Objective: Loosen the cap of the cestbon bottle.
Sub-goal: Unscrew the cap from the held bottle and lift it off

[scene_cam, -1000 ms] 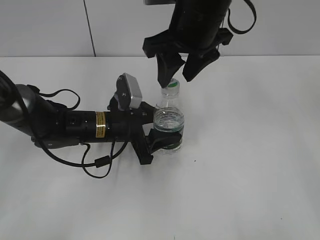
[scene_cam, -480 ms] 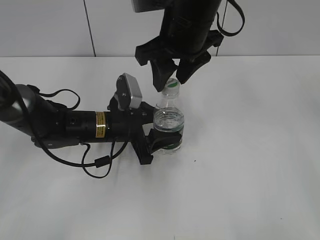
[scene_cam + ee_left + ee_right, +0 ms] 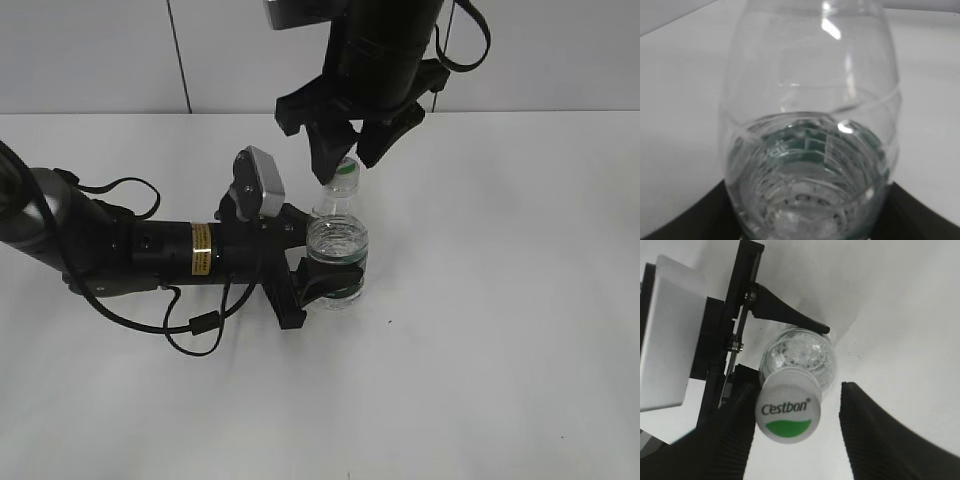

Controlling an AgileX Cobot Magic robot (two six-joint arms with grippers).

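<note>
Near the middle of the bench, the left gripper (image 3: 325, 275) clamps the cestbon bottle (image 3: 338, 255); thin, slippery plastic likely crushes easily. The right gripper (image 3: 346, 150) has its fingers apart around the cap (image 3: 788, 404), best pinched at its rim.

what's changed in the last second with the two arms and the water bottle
The right gripper barely moved above the cap; its fingers now straddle the cap, open, with a gap showing on one side in the right wrist view. Nothing was grasped or released. The left gripper stayed clamped on the cestbon bottle, which stands upright in the same spot, cap on.
</note>
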